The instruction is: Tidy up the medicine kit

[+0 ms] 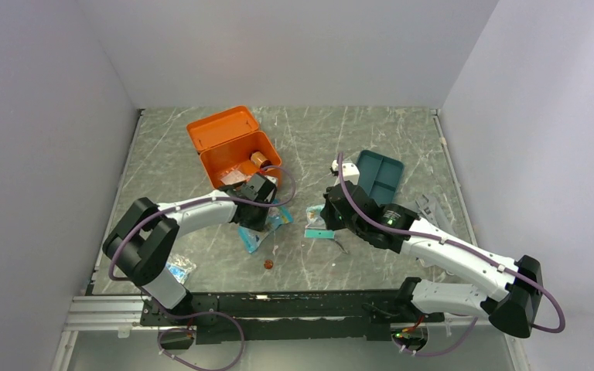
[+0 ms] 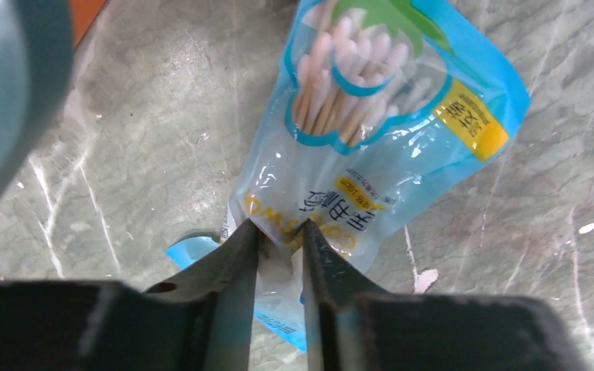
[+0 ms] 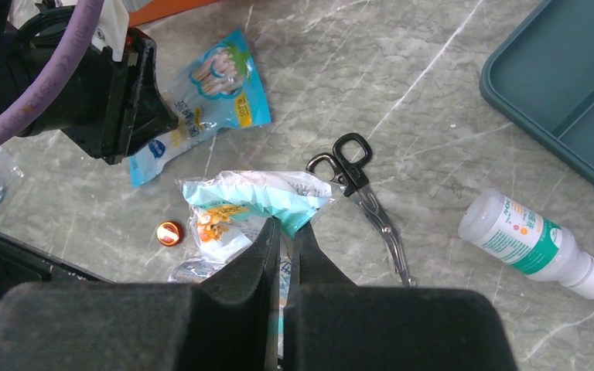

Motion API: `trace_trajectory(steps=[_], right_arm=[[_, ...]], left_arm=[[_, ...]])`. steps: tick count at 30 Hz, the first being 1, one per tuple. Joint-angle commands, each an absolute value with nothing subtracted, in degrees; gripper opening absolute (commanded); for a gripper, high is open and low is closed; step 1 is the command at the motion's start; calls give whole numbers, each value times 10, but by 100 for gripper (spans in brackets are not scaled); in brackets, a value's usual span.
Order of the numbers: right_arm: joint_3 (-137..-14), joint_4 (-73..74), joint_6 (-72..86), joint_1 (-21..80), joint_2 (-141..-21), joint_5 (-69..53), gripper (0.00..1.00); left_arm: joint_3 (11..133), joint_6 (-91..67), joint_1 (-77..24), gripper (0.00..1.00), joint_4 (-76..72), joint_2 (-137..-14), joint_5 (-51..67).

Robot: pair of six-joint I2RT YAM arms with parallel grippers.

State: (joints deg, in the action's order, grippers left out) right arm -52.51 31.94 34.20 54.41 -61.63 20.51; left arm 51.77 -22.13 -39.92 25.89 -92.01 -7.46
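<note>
The medicine kit (image 1: pixel 236 154) sits at the far left of the worktop (image 1: pixel 317 127) with its lid thrown back, so loose supplies can be dropped straight in. Just in front of it, the left gripper (image 2: pixel 278 236) stands over a cotton swab pouch (image 2: pixel 371 131) that lies flat. Its fingers (image 2: pixel 236 263) are drawn in narrow on either side of the pouch's lower half, probably because that part is the easiest place to take a floppy bag. A slit shows between them, and I cannot tell whether they already bite. The right gripper (image 3: pixel 286 233) is pressed together on the edge of a teal-and-white packet (image 3: pixel 255 193), seemingly bound for the kit as well. Scissors (image 3: pixel 356 178), a white bottle (image 3: pixel 537 243), a small red cap (image 3: pixel 168 233) and a teal tray (image 3: pixel 564 85) lie nearby. The left wrist covers part of the kit's inside, where something brownish is too small to name. The right gripper's own fingers hide the packet's lower half.
</note>
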Motion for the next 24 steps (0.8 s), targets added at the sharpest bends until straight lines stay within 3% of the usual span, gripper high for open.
trace_trajectory(steps=[1, 3, 16, 24], right_arm=[[-531, 323, 351, 542, -610, 213, 0], [-531, 323, 352, 542, -610, 213, 0], [-564, 332, 331, 542, -612, 250, 0], [-597, 324, 299, 529, -620, 274, 0]], left_arm=[[494, -224, -405, 21, 254, -932, -74], [491, -227, -407, 0, 257, -926, -76], [486, -251, -447, 0, 322, -791, -91], [550, -248, -449, 0, 399, -679, -88]])
